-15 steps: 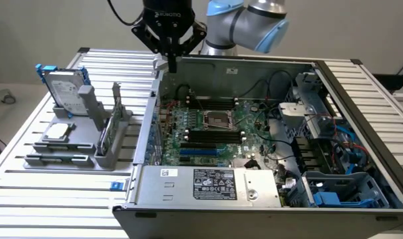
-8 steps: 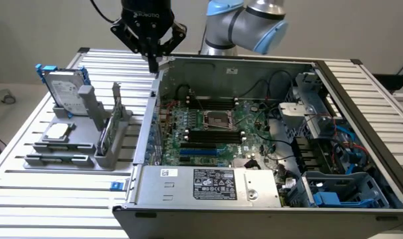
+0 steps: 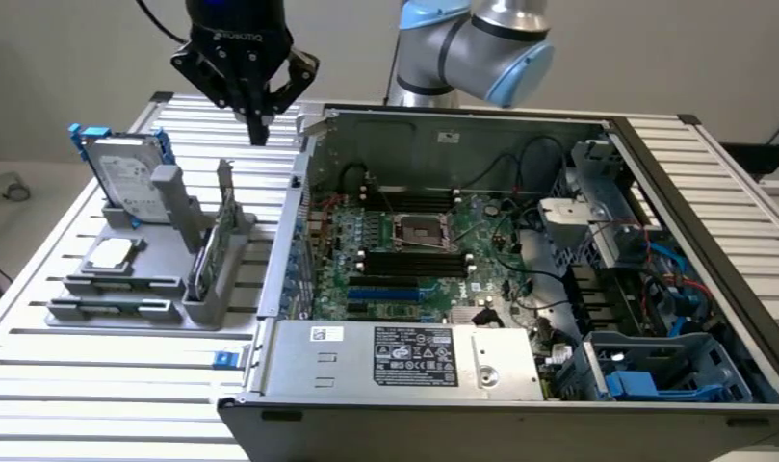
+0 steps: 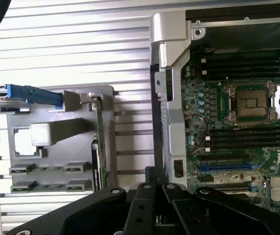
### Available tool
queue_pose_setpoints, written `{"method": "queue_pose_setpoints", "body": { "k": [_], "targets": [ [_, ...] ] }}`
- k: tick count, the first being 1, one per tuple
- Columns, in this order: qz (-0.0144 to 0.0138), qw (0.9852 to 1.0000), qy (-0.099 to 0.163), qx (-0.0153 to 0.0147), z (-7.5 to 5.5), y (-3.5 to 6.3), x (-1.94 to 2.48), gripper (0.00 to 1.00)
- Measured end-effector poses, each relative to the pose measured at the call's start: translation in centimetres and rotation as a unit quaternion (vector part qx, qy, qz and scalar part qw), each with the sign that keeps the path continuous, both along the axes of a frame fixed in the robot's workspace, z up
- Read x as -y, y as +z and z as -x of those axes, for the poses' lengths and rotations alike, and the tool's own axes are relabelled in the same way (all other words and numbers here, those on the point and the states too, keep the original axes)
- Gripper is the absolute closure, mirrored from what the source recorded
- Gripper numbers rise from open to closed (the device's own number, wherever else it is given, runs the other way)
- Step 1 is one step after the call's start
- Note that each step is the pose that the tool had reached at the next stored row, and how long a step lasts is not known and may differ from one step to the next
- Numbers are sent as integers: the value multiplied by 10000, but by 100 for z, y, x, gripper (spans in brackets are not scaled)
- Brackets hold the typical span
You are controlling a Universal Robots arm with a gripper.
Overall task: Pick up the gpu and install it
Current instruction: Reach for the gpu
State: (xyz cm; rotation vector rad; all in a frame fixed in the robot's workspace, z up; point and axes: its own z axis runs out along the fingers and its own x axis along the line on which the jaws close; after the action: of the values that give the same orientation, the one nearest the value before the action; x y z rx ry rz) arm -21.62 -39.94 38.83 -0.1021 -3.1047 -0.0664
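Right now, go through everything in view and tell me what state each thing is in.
end effector: shut, holding nothing, in the air.
gpu: upright on edge in the grey holder, not gripped.
hard drive: upright in the holder.
computer case: lying with its side open, motherboard exposed.
processor socket: uncovered, no cooler on it.

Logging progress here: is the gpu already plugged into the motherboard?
No, the gpu stands upright in the grey holder outside the computer case, and the hand holds nothing.
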Motion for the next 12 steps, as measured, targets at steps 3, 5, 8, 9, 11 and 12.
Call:
{"method": "queue_pose_setpoints", "body": {
  "k": [3,5,8,9,11,12],
  "targets": [
    [2,10000,0,0,136,-47,0,89],
    [2,10000,0,0,227,-78,0,89],
    [9,10000,-1,0,363,-114,0,89],
    [13,10000,0,0,407,-122,0,89],
    [23,10000,2,-1,477,-136,0,89],
    [28,10000,3,-1,508,-142,0,89]
  ]
}}
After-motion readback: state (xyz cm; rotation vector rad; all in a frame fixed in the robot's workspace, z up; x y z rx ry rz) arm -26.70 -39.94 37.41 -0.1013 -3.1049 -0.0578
